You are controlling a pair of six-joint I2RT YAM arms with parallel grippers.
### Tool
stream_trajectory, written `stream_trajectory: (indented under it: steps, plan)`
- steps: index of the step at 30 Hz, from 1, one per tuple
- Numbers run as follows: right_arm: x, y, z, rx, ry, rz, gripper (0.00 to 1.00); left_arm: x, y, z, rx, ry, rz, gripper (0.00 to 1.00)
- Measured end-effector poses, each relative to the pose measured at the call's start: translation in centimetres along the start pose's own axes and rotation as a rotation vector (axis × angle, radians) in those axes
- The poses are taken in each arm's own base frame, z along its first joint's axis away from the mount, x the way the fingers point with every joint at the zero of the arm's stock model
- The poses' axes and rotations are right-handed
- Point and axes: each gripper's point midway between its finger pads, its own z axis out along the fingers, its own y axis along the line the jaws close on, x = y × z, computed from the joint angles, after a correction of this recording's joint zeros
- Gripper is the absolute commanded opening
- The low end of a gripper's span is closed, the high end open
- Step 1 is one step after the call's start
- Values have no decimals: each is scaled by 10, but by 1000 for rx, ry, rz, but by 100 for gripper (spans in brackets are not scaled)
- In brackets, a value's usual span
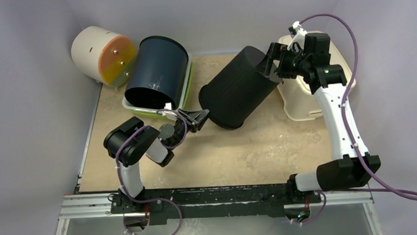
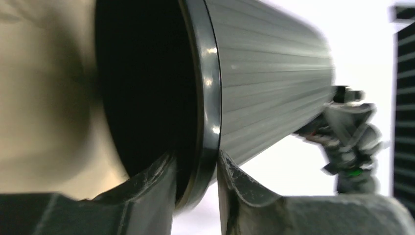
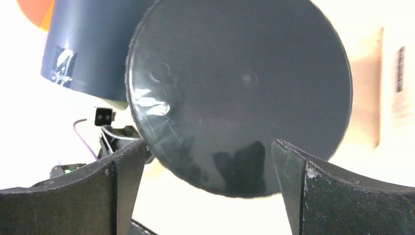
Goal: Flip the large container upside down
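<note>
Black ribbed plastic makes up the large container (image 1: 237, 92), which is found lying tilted on its side on the tabletop (image 1: 240, 153), spanned between the two pincers. Its mouth is turned toward the left pincer (image 1: 200, 118) and its closed base (image 3: 240, 93) toward the right pincer (image 1: 271, 66).

The left pincer is set narrow astride the rim (image 2: 208, 98), one finger inside the mouth and one outside against the ribbed wall. Whether the rim is actually pinched or merely straddled cannot be told from the wrist view.

The right pincer is spread wide. The round base is seen directly ahead of it, between its two fingers (image 3: 122, 181), and nothing is gripped. Contact with the base cannot be confirmed.

A dark blue container (image 1: 158, 71) in a green tray (image 1: 144, 113) is noted just beyond the left pincer and is judged not to be involved.

Progress is assessed as roughly half complete: the container is off its base and tipped past the horizontal. The mouth has not yet been brought down onto the tabletop. The rest of the rotation is left, followed by release with the base uppermost.
</note>
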Motion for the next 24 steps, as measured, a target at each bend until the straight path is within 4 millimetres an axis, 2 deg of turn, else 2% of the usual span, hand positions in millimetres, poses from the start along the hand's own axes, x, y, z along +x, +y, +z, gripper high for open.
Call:
stream_trajectory:
  steps: [2,4,6,7,16,24]
  plan:
    - [-8,2,-3,-3,-24,-9,99,1,20,-10,-47,21,115,39]
    - [-11,-4,-5,18,-36,-7,100,-3,47,-24,-112,26,239,45]
    - [-14,-12,-6,34,-41,1,99,-12,83,-45,-241,-6,168,49]
    - [-13,-14,-6,40,-39,5,100,-16,110,-63,-331,-18,107,50]
    - [-9,-12,-9,30,-21,7,99,-24,106,-67,-334,-50,62,50]
    - [-11,-1,-13,-23,-20,-3,100,-23,90,-70,-314,-34,126,51]
